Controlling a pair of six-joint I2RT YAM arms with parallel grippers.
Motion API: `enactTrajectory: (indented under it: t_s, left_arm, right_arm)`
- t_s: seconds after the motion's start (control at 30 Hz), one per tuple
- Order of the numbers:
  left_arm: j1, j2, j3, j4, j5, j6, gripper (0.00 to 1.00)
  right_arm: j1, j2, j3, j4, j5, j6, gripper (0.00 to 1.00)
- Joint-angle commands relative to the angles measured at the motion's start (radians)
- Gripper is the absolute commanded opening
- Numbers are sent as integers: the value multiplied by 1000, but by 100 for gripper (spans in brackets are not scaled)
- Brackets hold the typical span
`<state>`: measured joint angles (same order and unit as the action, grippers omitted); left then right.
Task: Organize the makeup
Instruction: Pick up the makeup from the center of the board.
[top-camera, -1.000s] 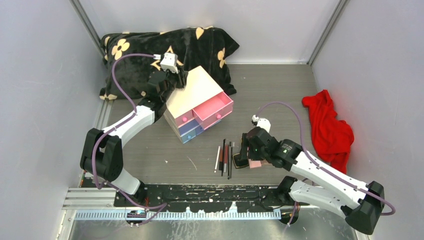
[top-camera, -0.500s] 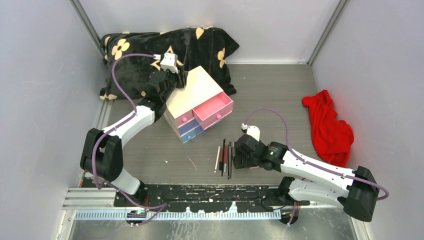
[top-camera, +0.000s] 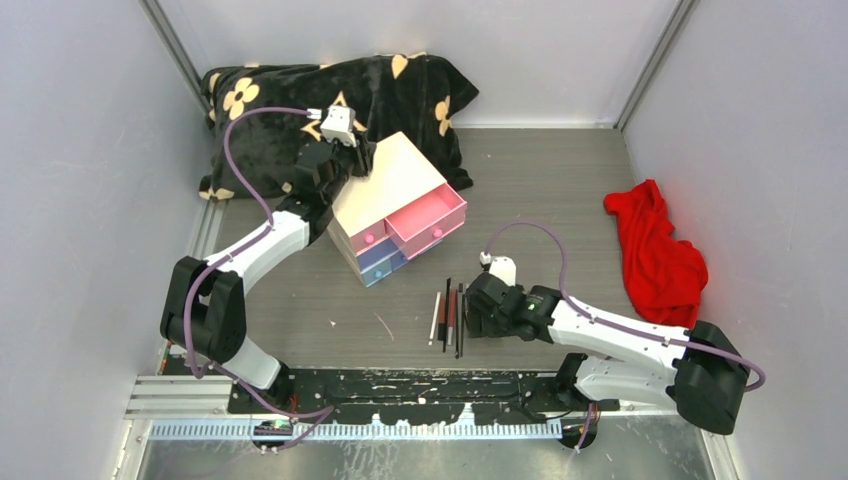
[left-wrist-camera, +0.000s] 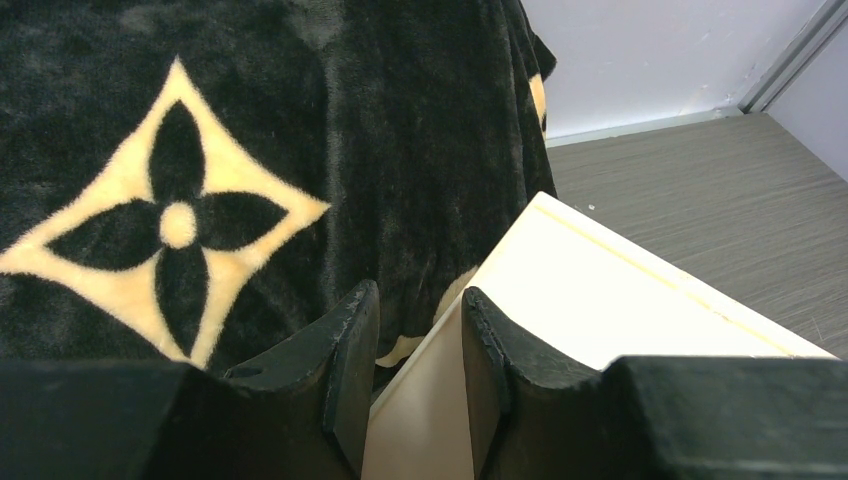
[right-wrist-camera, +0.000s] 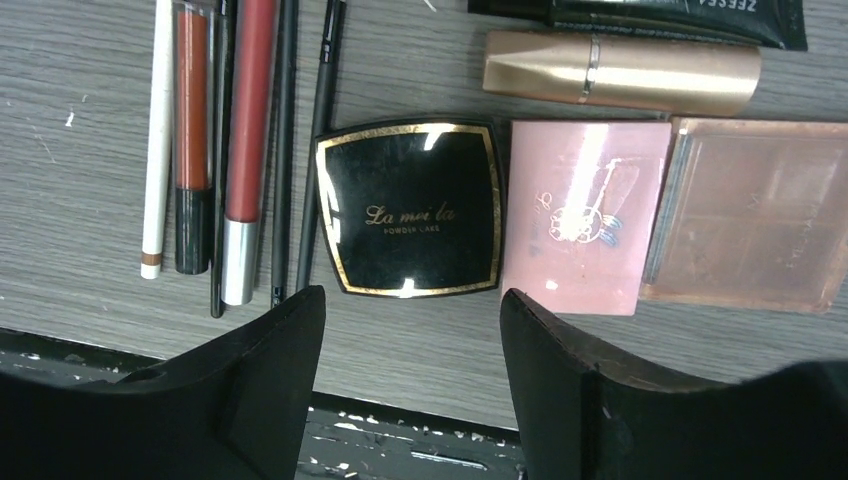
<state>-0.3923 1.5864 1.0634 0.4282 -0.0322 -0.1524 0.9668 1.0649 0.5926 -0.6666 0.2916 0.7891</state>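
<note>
The makeup lies in a row near the table's front edge. In the right wrist view I see a white pencil, a red-brown tube, a red pencil, thin black pencils, a black-gold compact, a pink compact, a rose palette, a gold tube and a black tube. My right gripper is open just above the black-gold compact and hides the compacts in the top view. My left gripper is part open and empty at the left edge of the cream box.
The cream box stands mid-left with a pink drawer pulled open. A black flowered blanket lies behind it. A red cloth lies at the right. The black base rail runs just in front of the makeup.
My right arm has swung left and lower, so its gripper now sits over the compacts beside the pencils. The left arm and the box have not moved.
</note>
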Motion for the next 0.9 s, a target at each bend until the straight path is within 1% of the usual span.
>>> enactTrajectory:
  t_s: [0.0, 0.43, 0.87]
  left_arm:
    - [1, 116, -112, -396, 18, -70, 37]
    - [1, 109, -120, -393, 13, -69, 37]
    - [1, 105, -124, -388, 11, -69, 38]
  right_arm:
    - [4, 12, 9, 68, 30, -22, 70]
    - [4, 80, 28, 86, 67, -53, 72]
    - [3, 122, 41, 123, 65, -82, 73]
